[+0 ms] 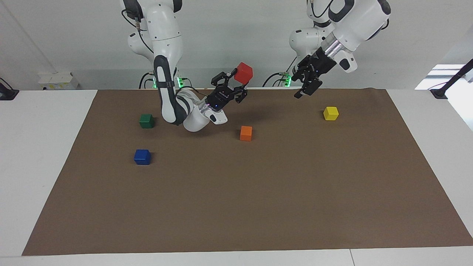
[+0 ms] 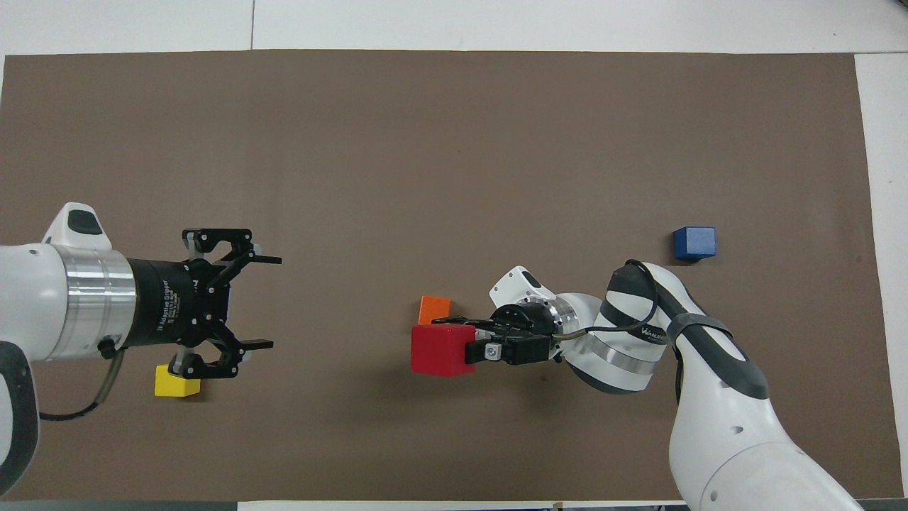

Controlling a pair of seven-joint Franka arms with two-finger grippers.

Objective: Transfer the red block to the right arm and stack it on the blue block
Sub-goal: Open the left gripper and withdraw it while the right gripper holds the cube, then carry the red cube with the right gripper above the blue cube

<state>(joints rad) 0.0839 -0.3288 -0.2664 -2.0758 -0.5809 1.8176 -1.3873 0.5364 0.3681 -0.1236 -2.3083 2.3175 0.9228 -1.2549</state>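
The red block point(image 1: 244, 72) point(image 2: 440, 349) hangs in the air over the brown mat, with the right gripper point(image 1: 238, 78) point(image 2: 469, 342) shut on it and pointing up and toward the left arm's end. In the overhead view it partly overlaps the orange cube. The blue block point(image 1: 142, 156) point(image 2: 694, 242) lies on the mat toward the right arm's end, with nothing on it. My left gripper point(image 1: 298, 85) point(image 2: 273, 303) is open and holds nothing, raised over the mat beside the yellow cube.
An orange cube point(image 1: 246, 133) point(image 2: 434, 309) lies mid-mat. A yellow cube point(image 1: 330, 113) point(image 2: 177, 383) sits toward the left arm's end. A green cube point(image 1: 146, 120) lies nearer to the robots than the blue block. The brown mat point(image 1: 258, 207) covers the table.
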